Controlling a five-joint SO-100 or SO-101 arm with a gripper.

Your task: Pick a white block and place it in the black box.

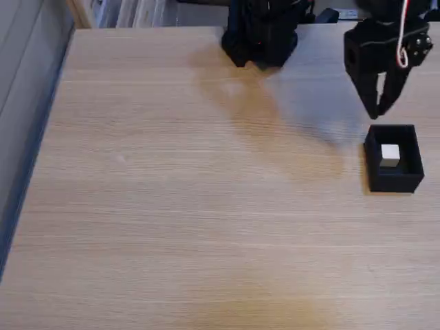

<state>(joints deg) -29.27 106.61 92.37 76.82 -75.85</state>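
Here, at the right edge of the frame, the white block (pixel 390 155) lies inside the black box (pixel 393 180), which stands on the pale wooden table (pixel 192 206). Just above the box, in the upper right, the gripper (pixel 379 110) hangs with its tips pointing down, empty; its fingers meet near the tips, so it looks closed. The arm's black base (pixel 260 34) sits at top centre.

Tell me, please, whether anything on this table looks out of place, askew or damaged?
Nothing stands out. The white block sits inside the black box, which stands square on the wooden table. The gripper hangs just above the box, empty.
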